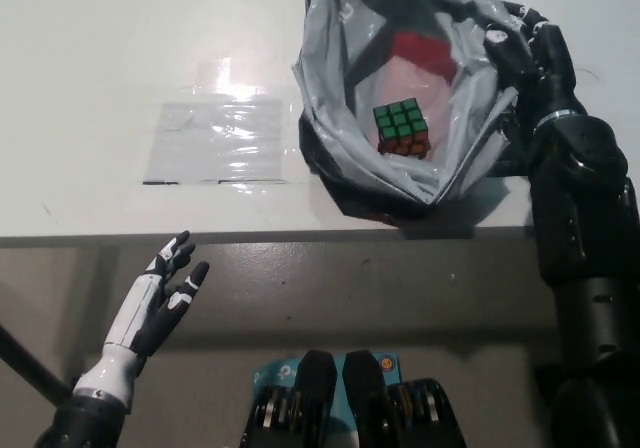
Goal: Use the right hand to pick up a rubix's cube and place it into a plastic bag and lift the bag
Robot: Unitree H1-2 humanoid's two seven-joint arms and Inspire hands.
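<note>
text: none legible | plastic bag: no readable print | labels: none

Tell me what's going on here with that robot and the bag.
The robot's black right hand is closed on the rim of a grey plastic bag being lifted off the white table, holding it open. A green-faced Rubik's cube already lies inside the bag. The white left hand rests open below the table edge, holding nothing. A clear plastic sheet lies flat on the table to the bag's left.
</note>
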